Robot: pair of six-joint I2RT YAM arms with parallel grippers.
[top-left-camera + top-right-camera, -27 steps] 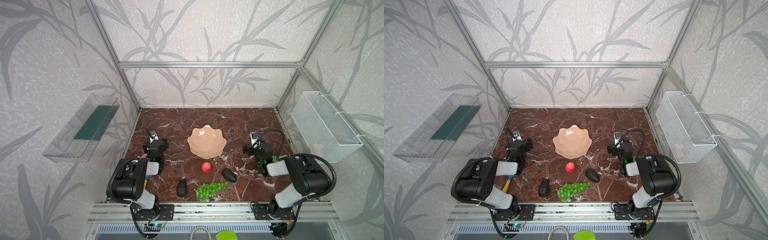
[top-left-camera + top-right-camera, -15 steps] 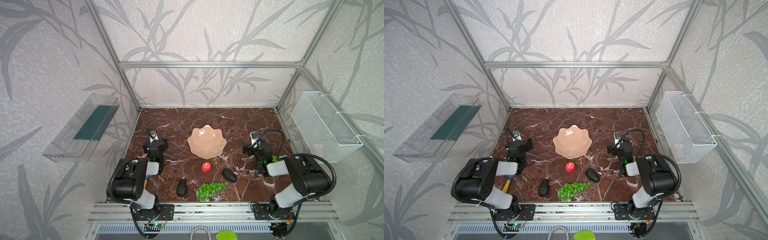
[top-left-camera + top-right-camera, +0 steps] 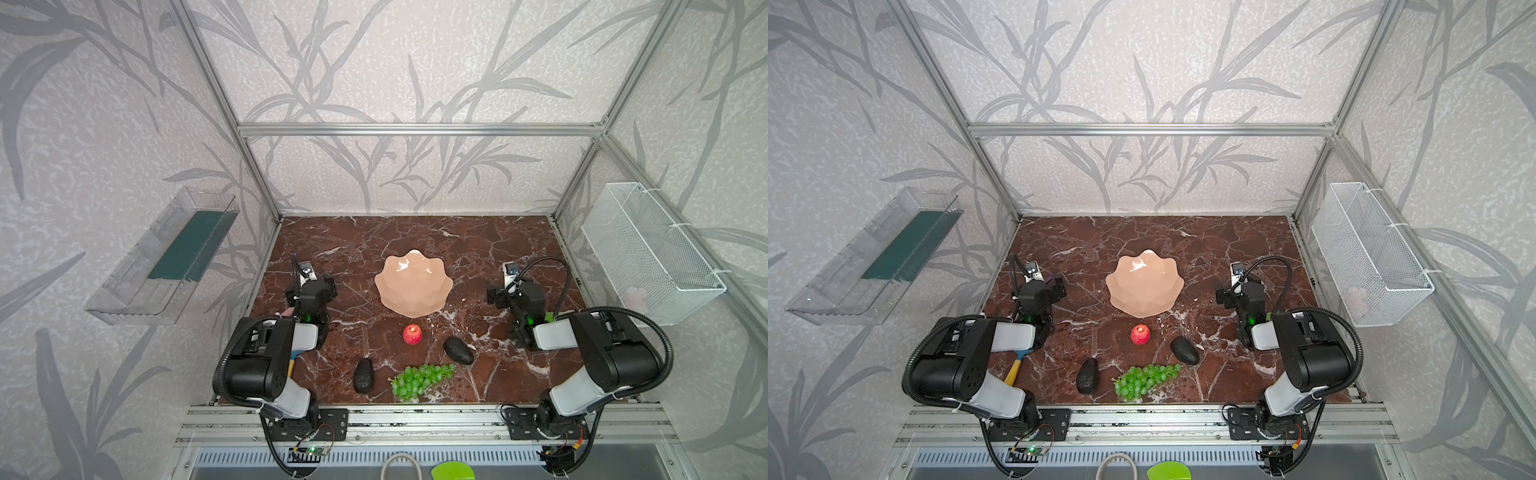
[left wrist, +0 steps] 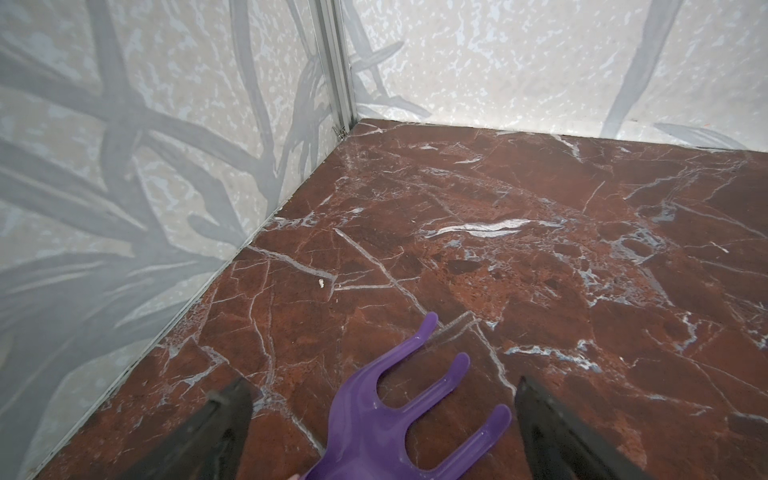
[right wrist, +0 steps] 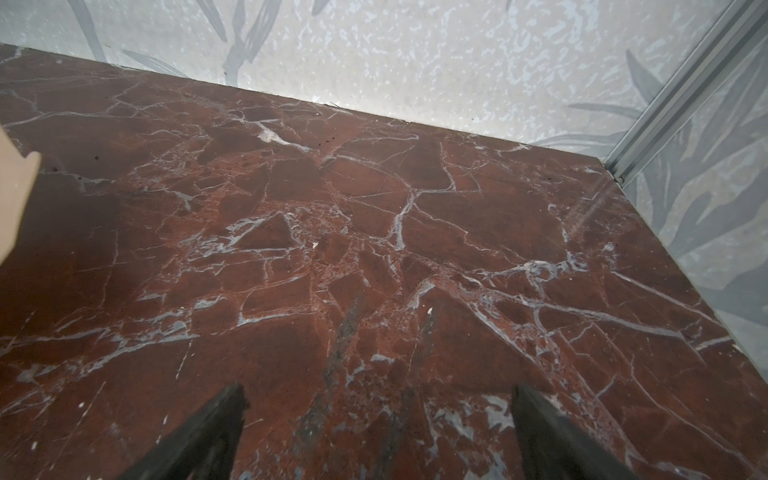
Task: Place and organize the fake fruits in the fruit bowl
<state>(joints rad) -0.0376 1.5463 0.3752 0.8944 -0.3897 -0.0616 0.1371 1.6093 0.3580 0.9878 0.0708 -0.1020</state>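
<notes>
In both top views the peach-pink fruit bowl [image 3: 413, 284] [image 3: 1144, 284] sits empty mid-table. In front of it on the marble lie a red apple [image 3: 412, 334] [image 3: 1140, 334], two dark avocados [image 3: 364, 375] [image 3: 458, 350] and a bunch of green grapes [image 3: 419, 378] [image 3: 1144, 380]. My left gripper [image 3: 312, 287] [image 4: 382, 388] rests low to the bowl's left, open and holding nothing. My right gripper [image 3: 514, 291] [image 5: 378, 392] rests to the bowl's right, open over bare marble. The bowl's rim [image 5: 12, 199] shows at the edge of the right wrist view.
A purple toy rake [image 4: 399, 415] with a pink handle [image 3: 1015, 368] lies on the table under my left gripper, its prongs between the open jaws. A clear plastic tray [image 3: 166, 257] hangs on the left wall. A white wire basket [image 3: 648, 253] hangs on the right wall.
</notes>
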